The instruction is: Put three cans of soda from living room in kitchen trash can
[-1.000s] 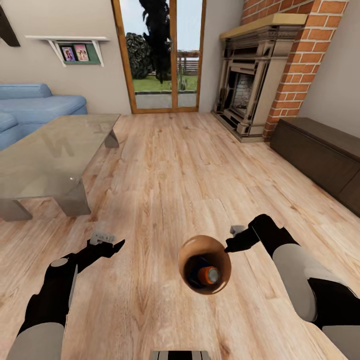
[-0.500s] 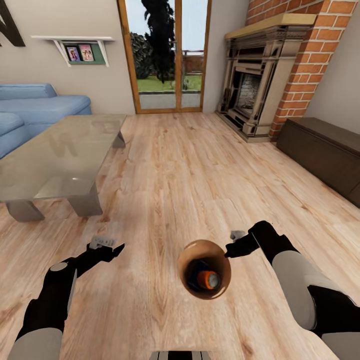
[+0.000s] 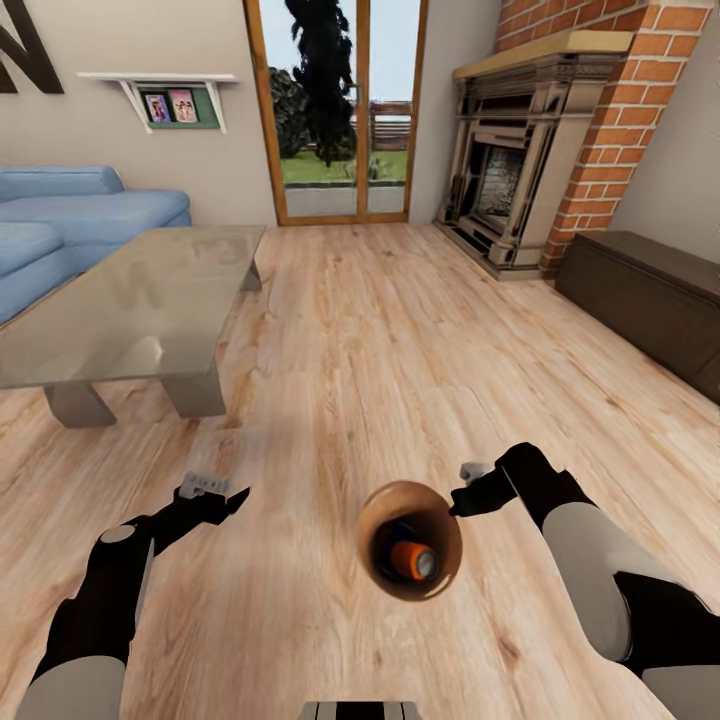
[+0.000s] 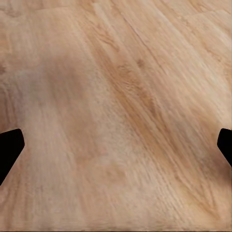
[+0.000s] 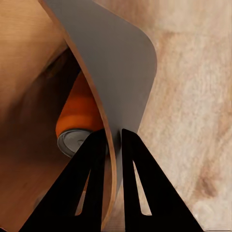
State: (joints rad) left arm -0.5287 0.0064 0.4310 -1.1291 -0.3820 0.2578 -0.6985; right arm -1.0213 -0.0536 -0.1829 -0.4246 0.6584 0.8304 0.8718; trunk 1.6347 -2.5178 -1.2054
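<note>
Wood floor (image 3: pixel 380 330) of living room is seen ahead, with glass coffee table (image 3: pixel 130 300), blue sofa (image 3: pixel 70 215) and brick fireplace (image 3: pixel 520 170) beyond. Tash can (image 3: pixel 409 540) is carried at right, rim pinched by clenched right pincer (image 5: pixel 114 140). Orange can of soda (image 3: pixel 413 560) lies inside, dark can beside it. Bin is judged light and stiff; rim wall suits grip. Left pincer (image 3: pixel 205 487) is held low and forward, fingers (image 4: pixel 8 150) spread, nothing grasped.

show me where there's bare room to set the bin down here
Bare floor runs wide between the low table and the fireplace, up to the glass door. The tabletop is bare too. It is tighter by the dark cabinet and between the two tools, where the bin hangs.
</note>
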